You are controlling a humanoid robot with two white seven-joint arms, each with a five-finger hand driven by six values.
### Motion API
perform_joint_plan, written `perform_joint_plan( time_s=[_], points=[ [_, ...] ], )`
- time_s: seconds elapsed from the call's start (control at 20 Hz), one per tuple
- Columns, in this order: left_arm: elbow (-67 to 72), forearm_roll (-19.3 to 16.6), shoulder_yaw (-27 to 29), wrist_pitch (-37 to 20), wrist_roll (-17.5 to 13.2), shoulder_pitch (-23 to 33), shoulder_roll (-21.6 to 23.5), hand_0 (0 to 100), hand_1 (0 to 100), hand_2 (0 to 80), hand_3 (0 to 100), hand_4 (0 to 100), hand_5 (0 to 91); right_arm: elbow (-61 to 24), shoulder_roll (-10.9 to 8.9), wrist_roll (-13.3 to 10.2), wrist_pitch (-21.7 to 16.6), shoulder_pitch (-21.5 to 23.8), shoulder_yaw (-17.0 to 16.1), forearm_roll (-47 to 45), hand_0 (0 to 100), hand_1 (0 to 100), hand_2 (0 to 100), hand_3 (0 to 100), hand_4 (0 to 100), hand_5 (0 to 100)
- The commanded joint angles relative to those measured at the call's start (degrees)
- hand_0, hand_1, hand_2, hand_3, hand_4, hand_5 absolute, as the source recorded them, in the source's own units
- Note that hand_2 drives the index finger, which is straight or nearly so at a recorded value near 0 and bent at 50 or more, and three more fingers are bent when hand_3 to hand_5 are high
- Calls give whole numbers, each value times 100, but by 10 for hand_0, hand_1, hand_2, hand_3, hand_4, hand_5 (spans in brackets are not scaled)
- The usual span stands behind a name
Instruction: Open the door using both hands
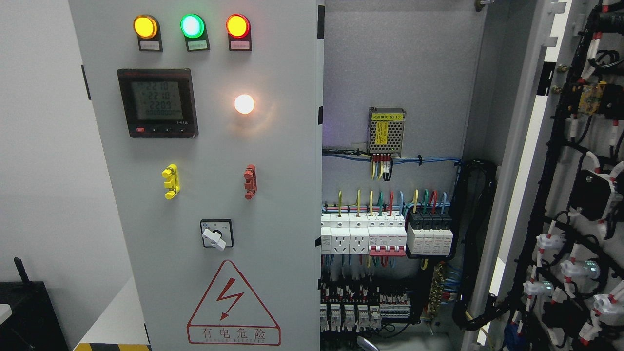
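Grey metal cabinet (399,73) stood with right door (560,195) swung wide; white breakers (363,236) and coloured wiring (390,197) inside. Left grey door (273,204) was shut. Only the tip of a robot hand showed, so can't tell its state.

white wall (39,146), black box (29,312), striped floor tape (112,347)

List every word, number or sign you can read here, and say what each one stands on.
"有电危险": under the red lightning triangle on the left door.
"2210", "2210", "2203", roughly; digits are faint: on the meter screen.
"(B1)": on the yellow label of the power supply; the characters before it are blurred.
Tags under the three indicator lamps: too small to read.
Breaker markings: unreadable.
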Motion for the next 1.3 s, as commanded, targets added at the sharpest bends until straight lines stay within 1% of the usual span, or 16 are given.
perform_joint_plan(
  time_s=[0.0,0.1,0.2,0.35,0.45,0.6,0.75,1.25],
  points=[
    [-1,2,0,-28,-1,-2,-1,0,0,0,0,0,0,277,208,-42,289,-574,-46,-37,386,0,0,0,0,0],
    [-1,-7,0,-19,-1,6,-1,0,0,0,0,0,0,304,216,-42,474,-715,-55,-46,386,0,0,0,0,0],
    [-1,2,0,-19,-1,-2,-1,0,0,0,0,0,0,321,216,-34,553,-838,-46,-90,386,0,0,0,0,0],
    [-1,2,0,-19,-1,6,-1,0,0,0,0,0,0,453,225,-42,931,-1084,-55,-370,386,0,0,0,0,0],
    [-1,2,0,-19,-1,6,-1,0,0,0,0,0,0,584,269,-42,949,-1225,-64,-415,386,0,0,0,0,0],
    [-1,2,0,-19,-1,-2,-1,0,0,0,0,0,0,725,278,-34,1002,-1366,-55,-415,386,0,0,0,0,0],
    [-1,-7,0,-28,-1,-2,-1,0,0,0,0,0,0,848,278,-25,1212,-1463,-55,-442,386,0,0,0,0,0],
    [-1,2,0,-28,-1,6,-1,0,0,0,0,0,0,1498,269,-25,1222,-1849,-20,-451,386,0,0,0,0,0]
  ],
)
